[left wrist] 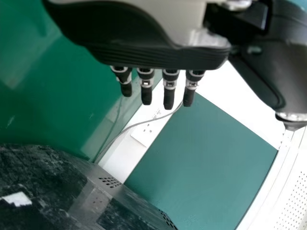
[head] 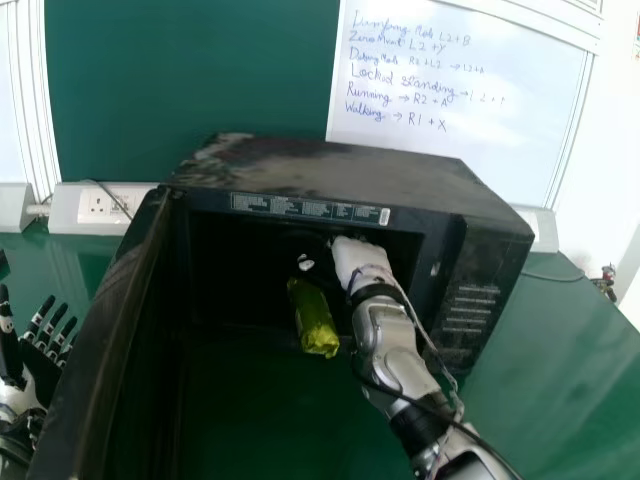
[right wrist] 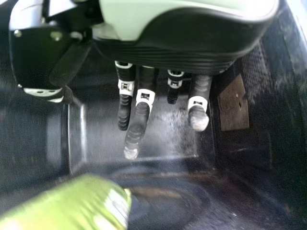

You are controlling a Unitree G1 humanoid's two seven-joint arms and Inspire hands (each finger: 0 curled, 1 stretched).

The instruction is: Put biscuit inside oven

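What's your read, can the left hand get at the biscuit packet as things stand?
Probably not: the oven's open door stands between the left hand and the packet, blocking a direct reach.

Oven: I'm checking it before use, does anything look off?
The biscuit packet is askew at the mouth of the oven, its near end jutting past the front edge. The oven's top has pale, dusty-looking patches.

Shiny plastic pkt [head: 315,322], scuffed m/wave [head: 330,172]

Oven door [head: 98,335] cropped, head view; green packet [right wrist: 72,206] cropped, blurred, right wrist view.
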